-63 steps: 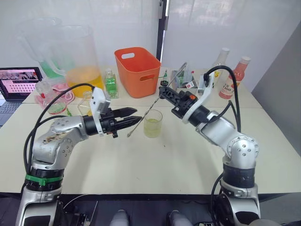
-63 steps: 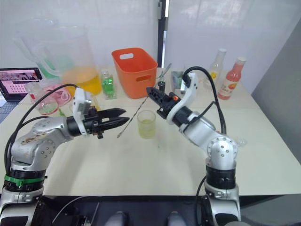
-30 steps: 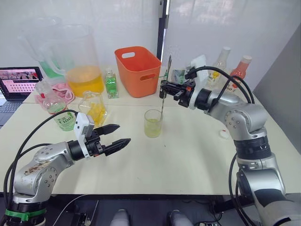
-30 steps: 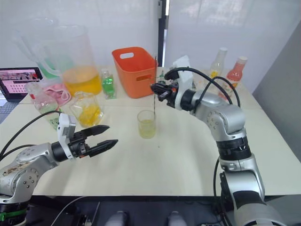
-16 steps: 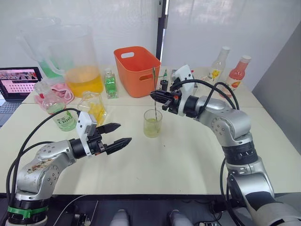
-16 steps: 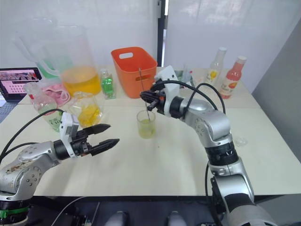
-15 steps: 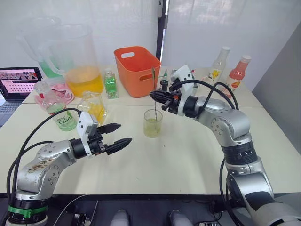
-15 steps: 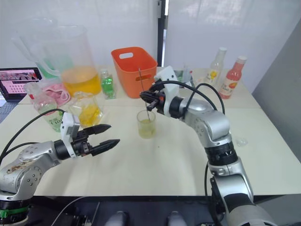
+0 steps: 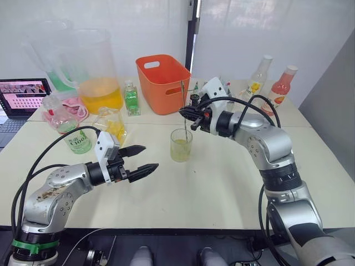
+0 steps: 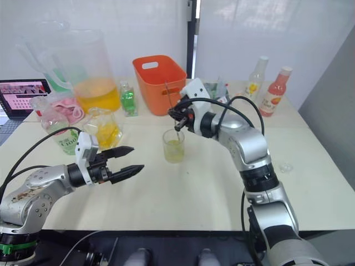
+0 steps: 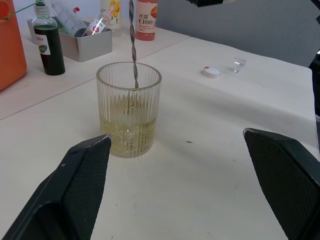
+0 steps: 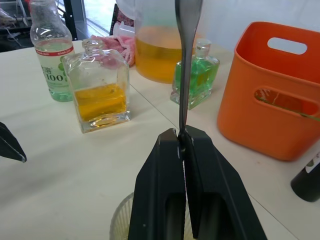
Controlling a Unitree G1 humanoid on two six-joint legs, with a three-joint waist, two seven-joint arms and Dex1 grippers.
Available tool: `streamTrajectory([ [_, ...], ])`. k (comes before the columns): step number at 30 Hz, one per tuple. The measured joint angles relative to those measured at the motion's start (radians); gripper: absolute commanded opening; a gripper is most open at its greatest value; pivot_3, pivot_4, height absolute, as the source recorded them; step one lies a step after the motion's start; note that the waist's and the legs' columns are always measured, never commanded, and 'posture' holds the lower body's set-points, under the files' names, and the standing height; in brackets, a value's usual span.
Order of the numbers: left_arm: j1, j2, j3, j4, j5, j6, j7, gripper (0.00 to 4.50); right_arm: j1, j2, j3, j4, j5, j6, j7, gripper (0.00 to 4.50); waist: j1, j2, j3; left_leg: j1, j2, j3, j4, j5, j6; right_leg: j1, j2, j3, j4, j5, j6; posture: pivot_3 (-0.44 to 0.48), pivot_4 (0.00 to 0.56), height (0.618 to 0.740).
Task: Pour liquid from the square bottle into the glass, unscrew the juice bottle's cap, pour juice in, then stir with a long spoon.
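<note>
My right pincer (image 9: 188,113) is clamped on the long spoon (image 9: 183,105), gripping the stem partway up, and it hangs just above the glass (image 9: 181,145). The spoon stands nearly upright with its lower end down inside the glass; in the left wrist view I see the twisted stem (image 11: 133,45) dropping past the rim into the pale yellowish-green liquid that fills the lower part of the ribbed glass (image 11: 129,116). In the right wrist view the two fingers (image 12: 165,190) press together on the stem with the flat handle rising between them.

My left pincer (image 9: 140,162) is spread wide and holds nothing. It hovers low over the counter (image 9: 211,188), to the left of the glass and well apart from it, with its tips pointing toward the glass.

The square bottle (image 9: 112,125) stands on the counter behind my left arm, with yellow liquid in its lower half and its neck open. The juice bottle (image 9: 77,139) stands just to its left, also uncapped. A small white cap (image 11: 211,72) lies on the counter on the far right side of the glass.

Along the back I see a big pitcher (image 9: 95,72) of orange liquid, an orange basket (image 9: 163,83), a small green bottle (image 9: 131,100) and a pink bottle (image 9: 282,86).
</note>
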Motion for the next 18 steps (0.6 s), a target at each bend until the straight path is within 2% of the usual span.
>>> streamTrajectory([
  [5,0.002,-0.008,-0.006,-0.001,0.005,0.0,0.005,4.47,-0.008,0.09,-0.005,0.06,-0.019,-0.076,-0.006,0.0,-0.006,0.0,0.0,0.0,0.0,0.0,0.0,0.0,0.0,0.0,0.0,0.0,0.001,0.001,0.001,0.0,0.15,0.703],
  [10,0.003,-0.009,-0.011,0.0,0.013,-0.008,0.004,4.47,-0.029,0.152,-0.008,0.044,-0.013,-0.089,-0.003,0.0,-0.007,0.0,0.0,0.0,0.0,0.0,-0.001,0.0,0.0,0.0,0.0,0.0,0.001,0.001,0.001,0.0,0.15,0.703],
  [14,0.003,-0.009,-0.014,0.004,0.018,-0.022,0.004,4.47,-0.028,0.161,-0.018,0.002,0.022,-0.025,0.001,0.0,-0.004,0.0,0.0,0.0,0.0,0.0,-0.001,0.0,0.0,0.0,0.0,0.0,0.001,0.001,0.001,0.0,0.15,0.703],
  [18,0.0,-0.013,-0.029,0.024,0.029,-0.034,0.002,4.47,-0.016,0.113,-0.025,-0.087,0.061,0.091,0.021,0.0,-0.003,0.0,0.0,0.0,0.0,0.0,-0.001,0.0,0.0,0.0,0.0,0.0,0.001,0.001,0.0,0.0,0.15,0.703],
])
